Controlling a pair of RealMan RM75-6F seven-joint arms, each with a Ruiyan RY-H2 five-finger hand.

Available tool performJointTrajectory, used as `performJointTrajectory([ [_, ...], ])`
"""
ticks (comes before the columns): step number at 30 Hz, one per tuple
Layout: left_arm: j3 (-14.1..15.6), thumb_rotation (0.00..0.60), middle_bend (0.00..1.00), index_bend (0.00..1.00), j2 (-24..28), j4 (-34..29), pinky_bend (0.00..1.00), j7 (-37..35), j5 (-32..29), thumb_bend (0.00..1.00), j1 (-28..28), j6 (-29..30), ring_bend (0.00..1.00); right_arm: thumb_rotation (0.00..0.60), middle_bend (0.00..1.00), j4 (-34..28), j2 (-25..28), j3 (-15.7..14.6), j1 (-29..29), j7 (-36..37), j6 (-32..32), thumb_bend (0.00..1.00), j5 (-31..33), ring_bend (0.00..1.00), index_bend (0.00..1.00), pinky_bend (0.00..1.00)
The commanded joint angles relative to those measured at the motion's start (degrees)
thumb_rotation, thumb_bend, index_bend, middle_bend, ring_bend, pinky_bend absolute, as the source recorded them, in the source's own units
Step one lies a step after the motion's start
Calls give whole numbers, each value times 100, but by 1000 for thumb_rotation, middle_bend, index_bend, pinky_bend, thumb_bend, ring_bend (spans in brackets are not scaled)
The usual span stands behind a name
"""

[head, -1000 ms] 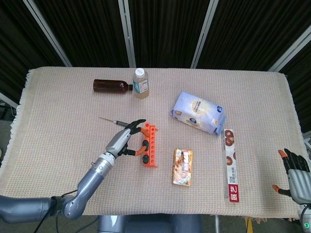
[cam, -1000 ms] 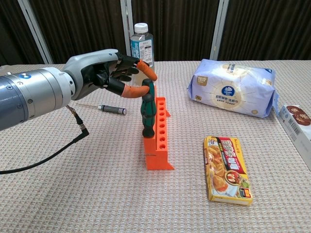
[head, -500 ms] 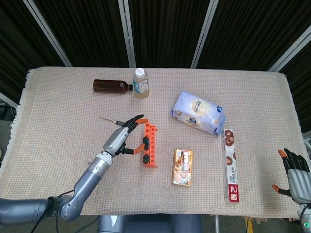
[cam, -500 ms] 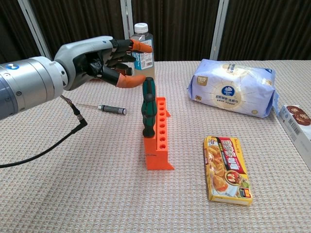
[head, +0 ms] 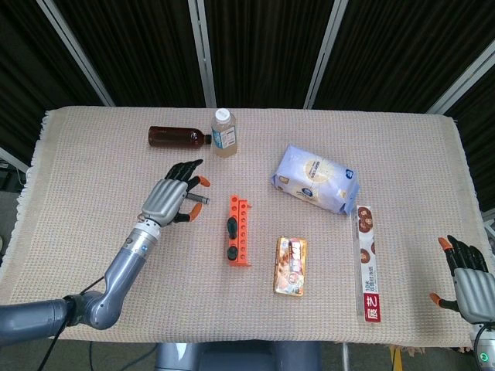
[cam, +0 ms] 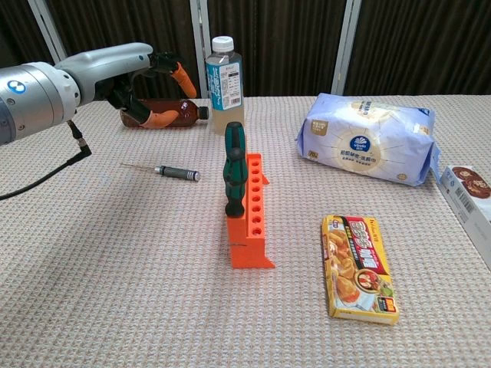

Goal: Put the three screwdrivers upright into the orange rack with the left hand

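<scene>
The orange rack (head: 241,230) (cam: 253,218) stands mid-table. Two green-handled screwdrivers stand upright in it, one (cam: 234,144) behind the other (cam: 232,192). A third, slim black-handled screwdriver (cam: 178,173) lies flat on the cloth left of the rack; in the head view only its handle end (head: 199,200) shows past my fingers. My left hand (head: 172,199) (cam: 142,84) hovers above it, fingers spread, holding nothing. My right hand (head: 464,278) hovers open at the table's near right corner, seen only in the head view.
A brown bottle (head: 176,137) (cam: 165,115) lies at the back beside an upright clear bottle (head: 223,133) (cam: 225,73). A blue-white bag (head: 315,179) (cam: 368,142), a yellow box (head: 291,266) (cam: 359,264) and a long box (head: 366,263) (cam: 468,195) lie right of the rack.
My left hand has let go of the green screwdriver standing in the rack. It has drawn away to the left and back, over the lying screwdriver.
</scene>
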Motion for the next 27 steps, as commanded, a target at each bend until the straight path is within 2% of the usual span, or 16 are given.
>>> performJointTrajectory([
  [1, 327, 600, 0, 316, -248, 816, 0, 1575, -598, 464, -551, -58, 0, 600, 0, -25, 11, -3, -11, -28, 17, 0, 6, 0, 0, 0],
  [9, 653, 600, 0, 339, -934, 1796, 0, 2940, -1017, 471, -1055, -210, 0, 600, 0, -102, 45, -8, -52, -92, 74, 0, 31, 0, 0, 0],
  [13, 772, 600, 0, 324, -1359, 2304, 0, 3302, -1060, 402, -1186, -242, 0, 600, 0, -117, 55, -7, -75, -102, 85, 0, 67, 0, 0, 0],
  [20, 809, 600, 0, 332, -1778, 2817, 0, 3344, -987, 305, -1220, -276, 0, 600, 0, -127, 70, -1, -89, -111, 92, 0, 94, 0, 0, 0],
  [27, 691, 600, 0, 434, -2263, 3516, 0, 2925, -760, 272, -1128, -287, 0, 600, 0, -118, 80, 9, -108, -92, 106, 0, 120, 0, 0, 0],
])
